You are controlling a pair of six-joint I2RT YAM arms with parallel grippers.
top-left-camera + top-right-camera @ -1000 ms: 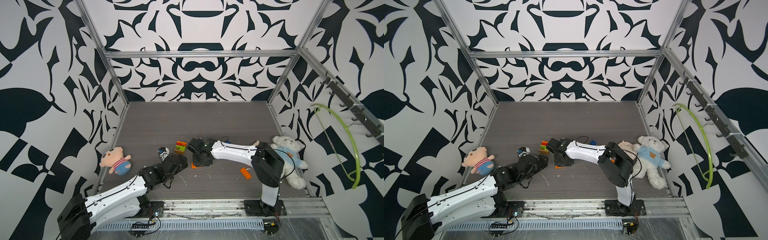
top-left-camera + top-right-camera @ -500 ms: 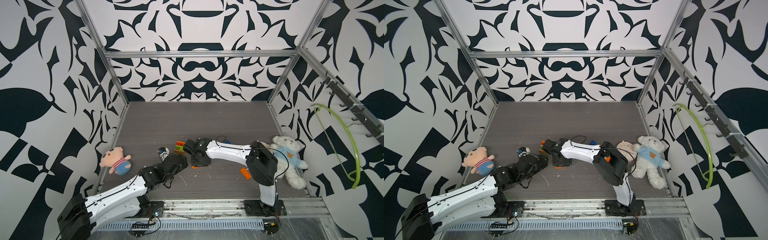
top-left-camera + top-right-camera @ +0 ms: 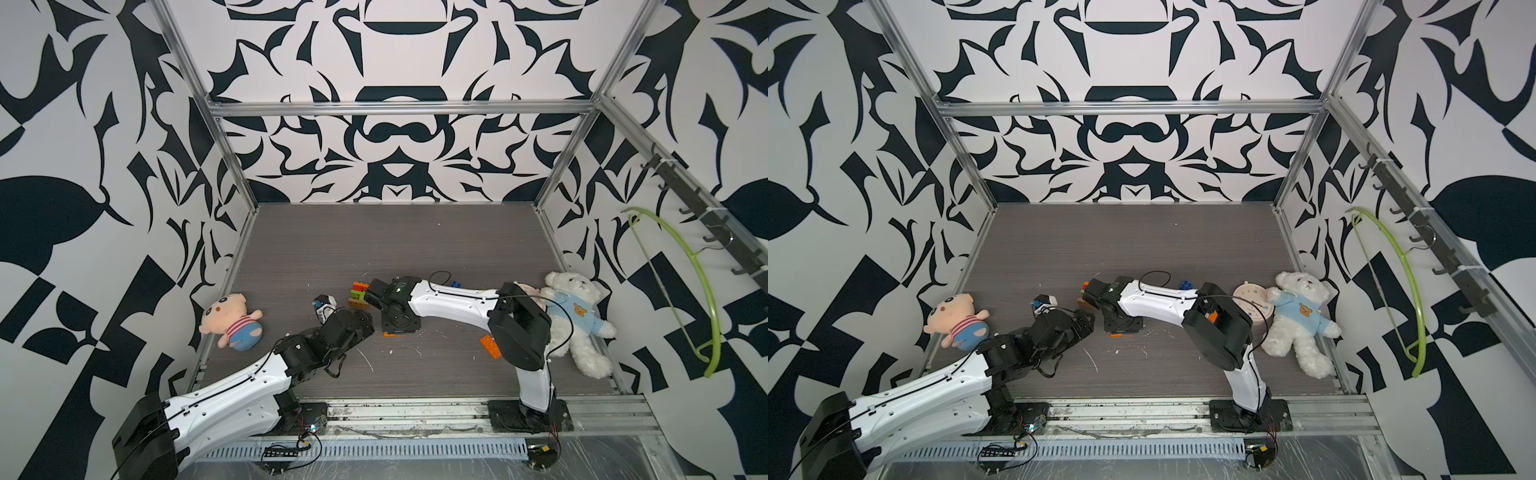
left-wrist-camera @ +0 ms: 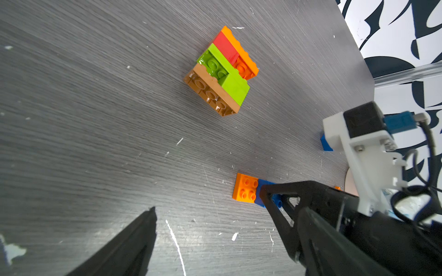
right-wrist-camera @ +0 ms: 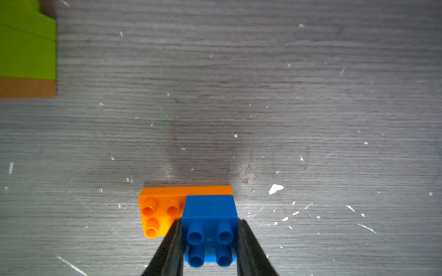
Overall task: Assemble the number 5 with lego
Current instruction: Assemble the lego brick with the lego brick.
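Centrally on the worktop, a blue brick sits studs-up over one end of an orange brick, with the right jaws clamped on its two sides; the left jaws stand wide apart and empty just left of that pair; stacked bricks of orange, red, lime and brown lie just beyond; a plush pig and white bear flank the worktop's left and right edges

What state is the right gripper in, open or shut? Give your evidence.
Shut on the blue brick: the right gripper clamps both its sides, atop the orange brick.
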